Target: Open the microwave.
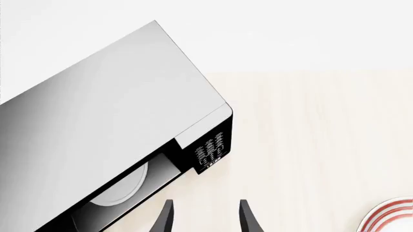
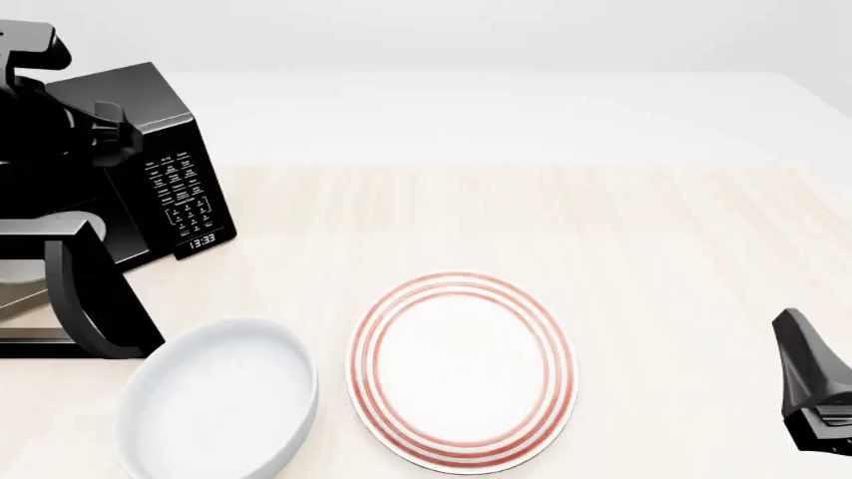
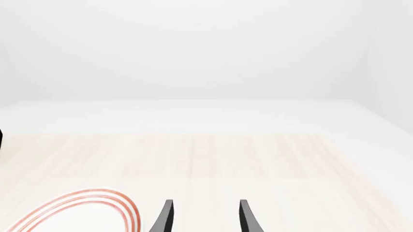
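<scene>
The right arm's dark two-fingered gripper [image 3: 204, 218] hangs with its slim fingers parted and nothing between them above a pale wood-grain table [image 3: 258, 159], beside the curved edge of what seems a white plate with red rings [image 3: 90, 205].

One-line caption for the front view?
Microwave door swung open at the table's left, beside a white bowl and red-ringed plate.

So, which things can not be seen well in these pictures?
- Microwave handle: not identifiable in any view; the front view cuts the door off at its edge, below the left arm.
- Keypad markings: too small to read in the front and left wrist views.
- Right claw: front view crops it at the edge; only its wrist view shows the open fingers.
- Striped plate: cut off in both wrist views.
</scene>
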You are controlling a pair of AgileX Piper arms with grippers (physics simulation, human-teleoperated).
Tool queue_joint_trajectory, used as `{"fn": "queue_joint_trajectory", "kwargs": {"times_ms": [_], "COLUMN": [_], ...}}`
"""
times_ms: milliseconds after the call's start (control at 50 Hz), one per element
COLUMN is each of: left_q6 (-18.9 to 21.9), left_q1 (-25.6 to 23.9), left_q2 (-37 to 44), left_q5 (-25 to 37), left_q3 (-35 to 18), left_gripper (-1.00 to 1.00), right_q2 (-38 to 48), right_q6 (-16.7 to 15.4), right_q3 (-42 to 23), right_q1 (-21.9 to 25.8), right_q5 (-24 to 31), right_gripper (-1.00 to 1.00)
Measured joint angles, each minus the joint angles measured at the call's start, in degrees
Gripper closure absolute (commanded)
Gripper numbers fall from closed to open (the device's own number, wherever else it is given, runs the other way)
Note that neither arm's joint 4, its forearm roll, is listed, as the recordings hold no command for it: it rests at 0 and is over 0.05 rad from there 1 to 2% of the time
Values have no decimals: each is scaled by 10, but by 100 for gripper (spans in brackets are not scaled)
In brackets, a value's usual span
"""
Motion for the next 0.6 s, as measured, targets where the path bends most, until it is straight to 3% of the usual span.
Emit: {"fn": "queue_joint_trajectory", "kwargs": {"times_ms": [600], "left_q6": [8], "left_q1": [57], "left_q2": [8], "left_q5": [-29], "left_q3": [49], "left_gripper": [-100], "right_q2": [0], "right_q6": [0], "right_q3": [0], "right_q1": [0], "right_q5": [0], "right_gripper": [-100]}}
